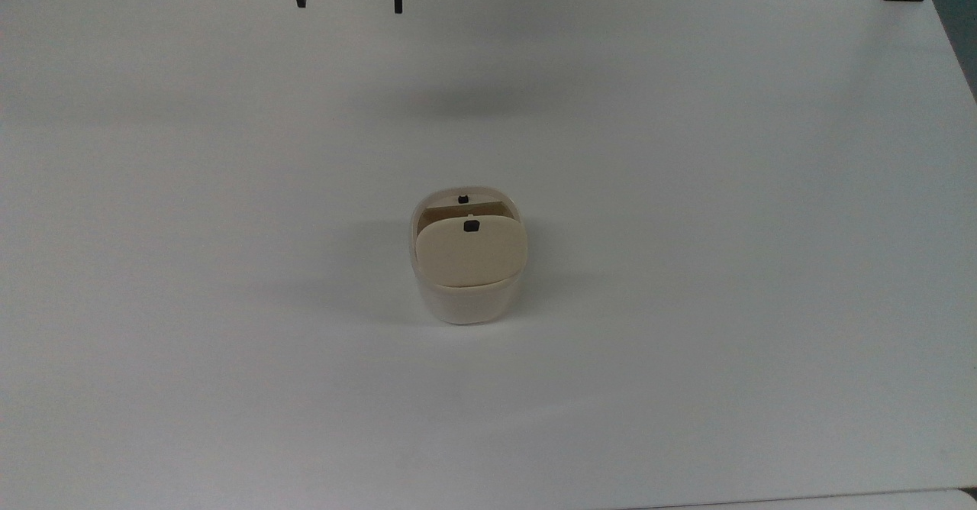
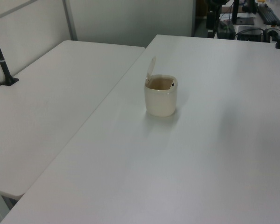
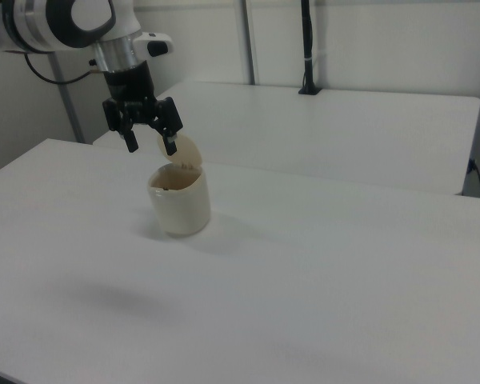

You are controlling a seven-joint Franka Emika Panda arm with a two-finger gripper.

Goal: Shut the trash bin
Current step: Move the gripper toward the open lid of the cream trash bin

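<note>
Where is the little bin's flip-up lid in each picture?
Top view: the lid is at the middle, facing the camera, on the trash bin.
Left view: lid edge-on, upper middle.
Right view: lid upper left, beside the tool.
Shared landmark: the white table.

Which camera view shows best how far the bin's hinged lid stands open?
The left view: the flat beige hinged lid stands edge-on, near upright above the cream plastic trash bin. The top view shows its face foreshortened; the right view shows it partly behind the open black gripper.
</note>
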